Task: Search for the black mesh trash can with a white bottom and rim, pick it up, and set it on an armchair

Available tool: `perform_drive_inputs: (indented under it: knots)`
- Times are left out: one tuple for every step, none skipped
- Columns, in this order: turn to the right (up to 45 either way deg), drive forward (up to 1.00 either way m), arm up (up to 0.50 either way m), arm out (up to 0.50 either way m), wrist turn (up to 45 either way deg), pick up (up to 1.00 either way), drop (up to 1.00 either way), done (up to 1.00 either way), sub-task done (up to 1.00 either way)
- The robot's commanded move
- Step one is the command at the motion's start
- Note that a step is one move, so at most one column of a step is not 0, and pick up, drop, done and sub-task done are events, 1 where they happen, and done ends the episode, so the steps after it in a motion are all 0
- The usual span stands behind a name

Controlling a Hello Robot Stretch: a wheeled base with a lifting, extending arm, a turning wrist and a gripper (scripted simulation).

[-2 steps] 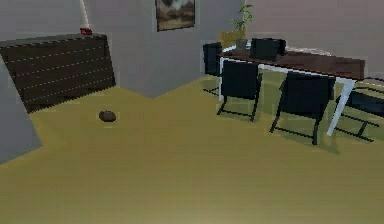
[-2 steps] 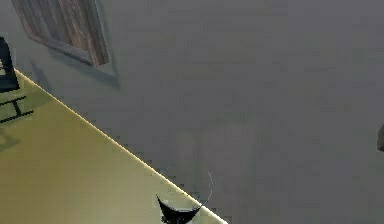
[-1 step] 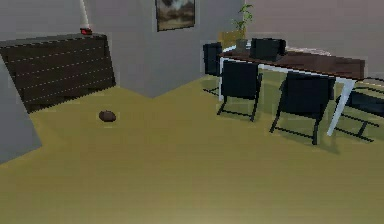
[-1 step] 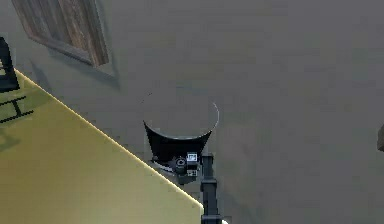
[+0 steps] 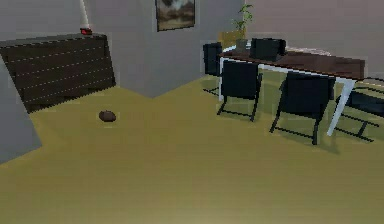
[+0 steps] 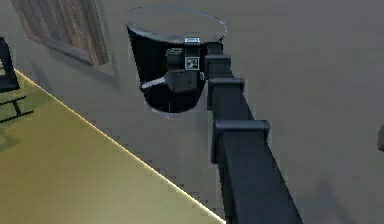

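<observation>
The pincer (image 6: 166, 82) sits in the upper middle of the arm side view, a dark body with two thin fingers pressed up against the side of the black mesh trash can with a pale rim and white bottom (image 6: 150, 50). The can hangs at the pincer's far end, clear of the floor, with bare grey wall behind it, so we take it as held. We cannot tell how the fingers are set.

The dark square bar of the arm (image 6: 236, 140) climbs from the bottom edge right of centre, slanting up and slightly left in stepped sections. It ends at two small white squares with black marks (image 6: 190, 52) just right of the pincer.

The can stands nearly upright. Its long axis runs top to bottom in the frame, the wide round mouth faces up near the top edge, and the narrower base is lower and a little to the left.

In the arm side view's upper left we see a brown wooden panel on the grey wall, and olive floor (image 6: 70, 170) fills the lower left.

The forward view gives us the room ahead. A dark brown slatted dresser (image 5: 60, 70) is at the left and a framed picture (image 5: 175, 14) at top centre. A dark-topped desk with white legs (image 5: 320, 66) is at the right, ringed by black chairs (image 5: 241, 86). A small brown round object (image 5: 107, 116) lies on the floor left of centre.
</observation>
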Motion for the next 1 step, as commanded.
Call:
perform_drive_inputs:
  knots:
    - [0.0, 0.0, 0.0, 0.0, -45.0, 0.0, 0.0, 0.0, 0.0]
